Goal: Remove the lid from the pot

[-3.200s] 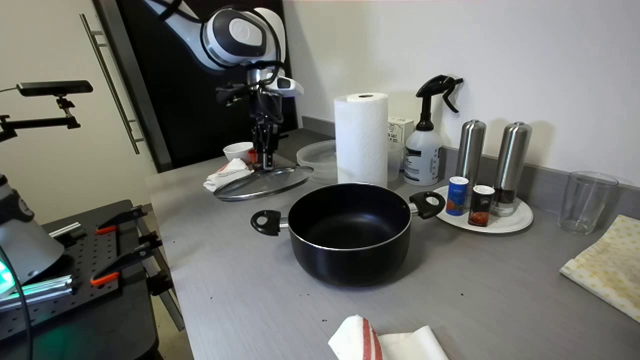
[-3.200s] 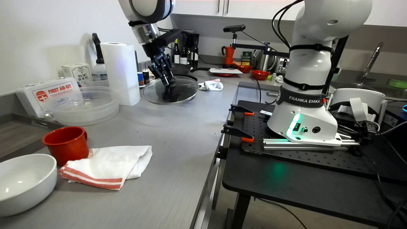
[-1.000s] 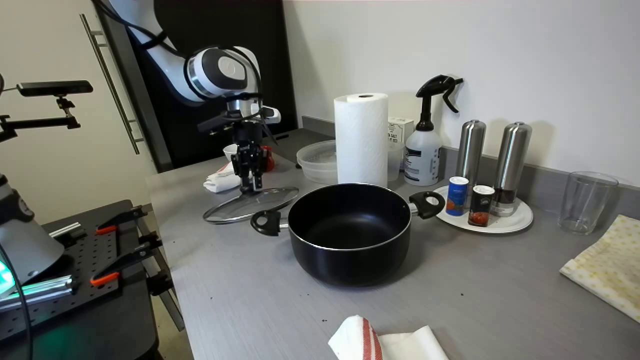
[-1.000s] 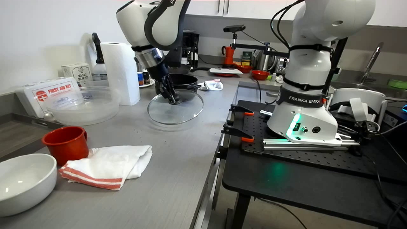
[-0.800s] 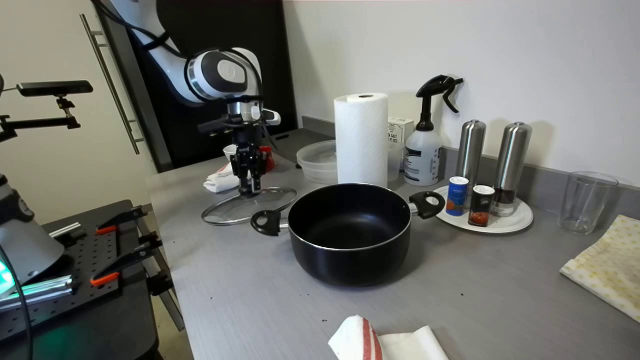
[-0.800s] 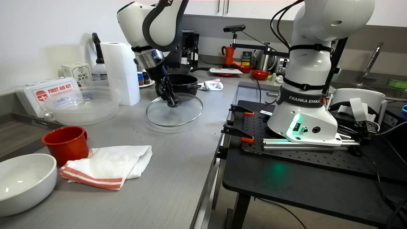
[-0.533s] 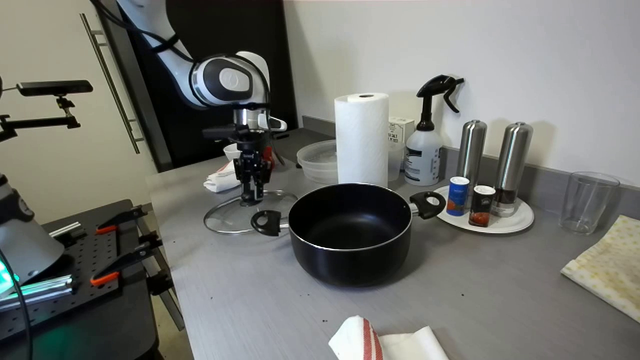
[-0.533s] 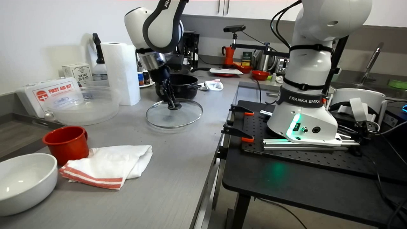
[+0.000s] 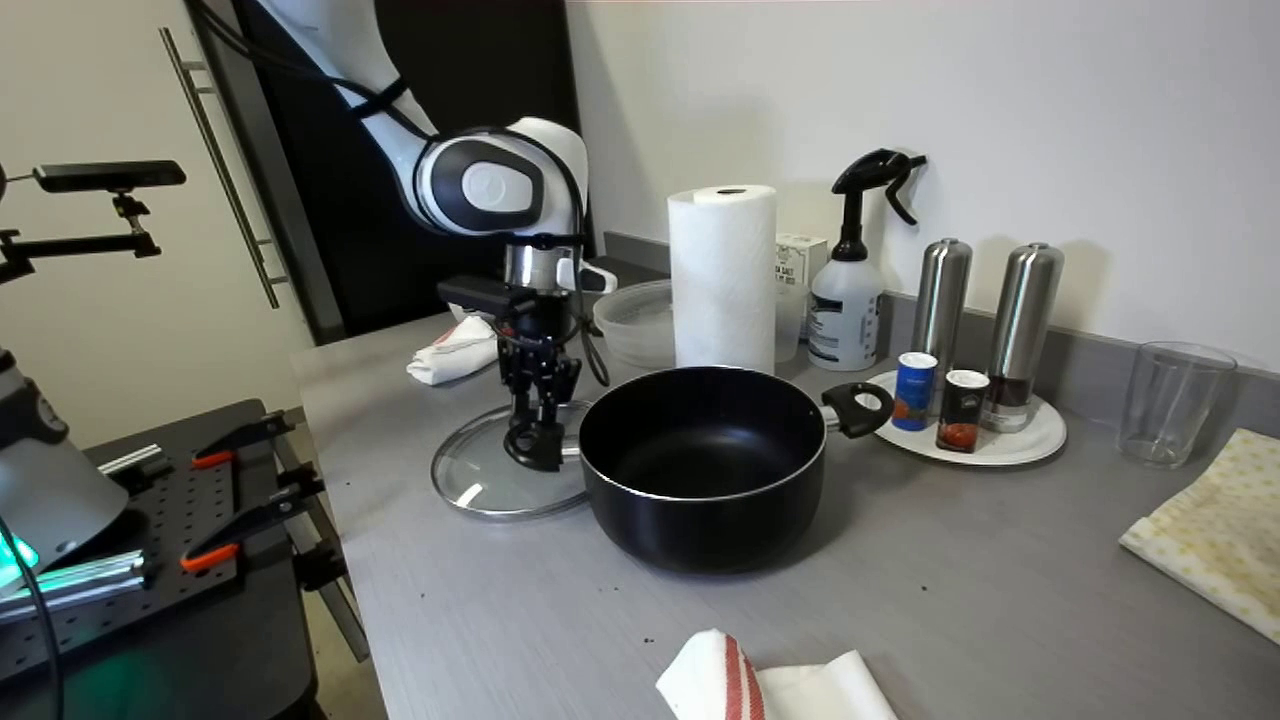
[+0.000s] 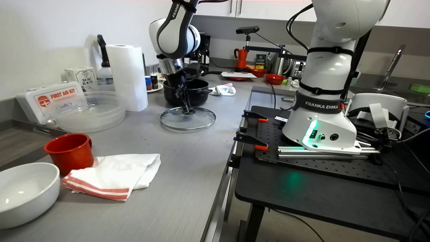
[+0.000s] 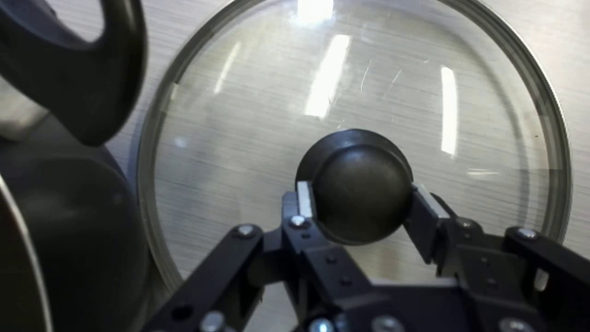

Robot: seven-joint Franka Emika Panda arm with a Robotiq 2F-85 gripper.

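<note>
The round clear glass lid [image 9: 475, 465] with its metal rim lies level beside the open black pot [image 9: 700, 530], partly behind the pot's near handle [image 9: 535, 447] in an exterior view. The lid also shows in front of the pot [image 10: 198, 95] in an exterior view [image 10: 200, 122]. In the wrist view, my gripper [image 11: 362, 198] is shut on the lid's black knob, one finger pressed to each side. The lid [image 11: 258, 115] is on or just above the counter; I cannot tell which. The pot [image 11: 78, 221] and its handle are close to the lid's left rim there.
A paper towel roll [image 9: 722, 285] and a plastic container [image 9: 633, 325] stand behind. A plate [image 9: 1045, 430] with shakers is beyond the pot. A folded towel [image 10: 117, 173], red mug [image 10: 70, 154] and white bowl [image 10: 28, 195] are on the counter, whose edge borders the robot's table [image 10: 285, 188].
The lid, held by the gripper throughout, has come down from a raised, tilted pose to level at counter height. In the last half second it has shifted slightly towards the pot's handle.
</note>
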